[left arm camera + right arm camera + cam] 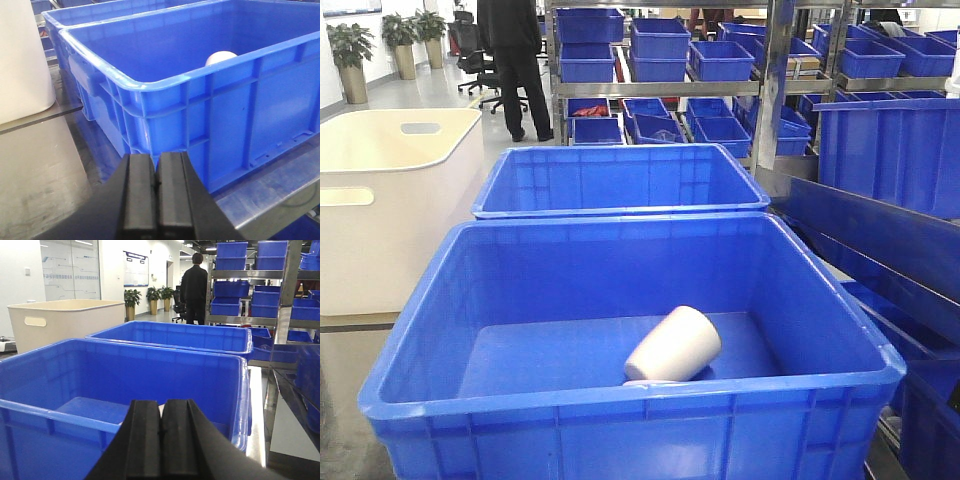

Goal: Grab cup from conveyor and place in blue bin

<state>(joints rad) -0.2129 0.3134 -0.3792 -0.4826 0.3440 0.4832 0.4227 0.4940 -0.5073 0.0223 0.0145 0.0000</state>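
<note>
A white cup [673,345] lies on its side on the floor of the large blue bin [420,330], near the front wall. Its rounded top also shows over the bin's rim in the left wrist view [220,57]. My left gripper [156,172] is shut and empty, low outside the bin's [165,82] near corner. My right gripper [161,415] is shut and empty, in front of the bin's [50,410] near rim. Neither gripper shows in the front view. The conveyor is out of view.
A second blue tote [620,180] stands behind the bin. A cream-white tub [390,190] stands to the left. Steel shelves with small blue bins [660,50] fill the back and right. A person in black [515,60] stands far behind.
</note>
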